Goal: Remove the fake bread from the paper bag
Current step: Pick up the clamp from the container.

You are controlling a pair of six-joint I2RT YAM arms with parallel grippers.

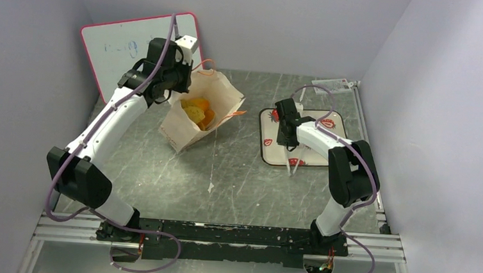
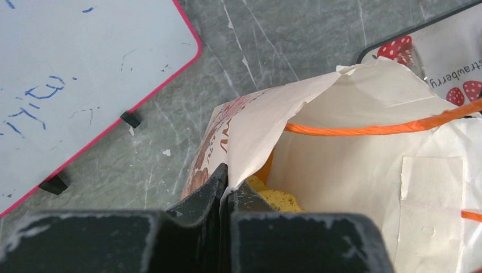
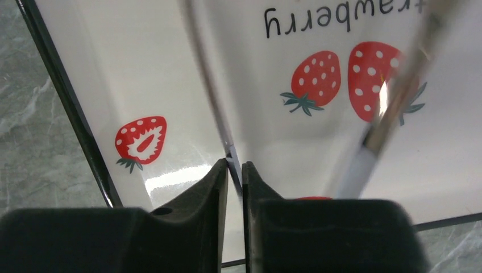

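The paper bag (image 1: 191,130) stands tilted and open on the table, left of centre. Orange and yellow fake bread (image 1: 197,111) shows inside it. My left gripper (image 1: 176,92) is shut on the bag's back left rim. In the left wrist view the gripper (image 2: 227,179) pinches the paper edge of the bag (image 2: 352,170), and a yellow speckled bread piece (image 2: 281,200) lies just past the fingers. My right gripper (image 1: 288,136) hovers over the strawberry tray (image 1: 314,156). In the right wrist view it (image 3: 234,168) is shut on a thin clear tong-like tool (image 3: 207,85).
The pink-framed whiteboard (image 1: 126,48) leans on the back left wall, close behind the left arm. The bag's orange cord handle (image 2: 369,129) spans its mouth. The tool's tips (image 1: 291,169) reach past the tray's front edge. A small white item (image 1: 332,85) lies at the back right.
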